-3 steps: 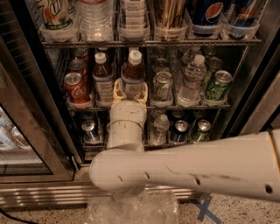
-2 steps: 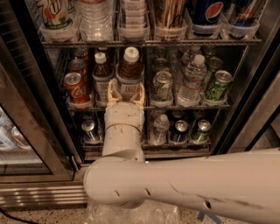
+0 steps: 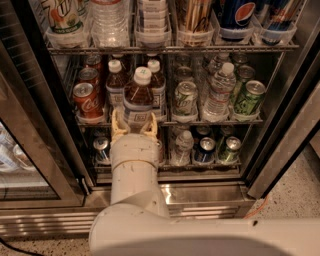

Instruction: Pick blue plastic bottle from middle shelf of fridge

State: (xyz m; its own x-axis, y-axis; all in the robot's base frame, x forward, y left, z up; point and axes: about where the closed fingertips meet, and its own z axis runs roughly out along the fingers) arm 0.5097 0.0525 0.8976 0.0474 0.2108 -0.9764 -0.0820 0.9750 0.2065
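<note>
The blue plastic bottle [image 3: 138,100], with brown liquid, a white cap and a pale label, stands upright between the fingers [image 3: 117,126] of my gripper [image 3: 134,128]. The gripper is shut on its lower body, just in front of the middle shelf [image 3: 210,121] of the fridge [image 3: 292,130]. My white wrist and arm [image 3: 134,170] rise from below and hide the bottle's base. Two similar brown bottles [image 3: 116,81] stand behind it on the same shelf.
Red cola cans [image 3: 87,100] stand left of the held bottle; green cans [image 3: 185,98] and a clear ribbed water bottle [image 3: 220,93] stand right. The top shelf holds large bottles [image 3: 237,12]. Cans [image 3: 205,150] sit on the lower shelf. The open glass door [image 3: 25,150] is at left.
The gripper and the bottle have shifted left and come out toward the camera, in front of the shelf's rail. The forearm has dropped lower in view.
</note>
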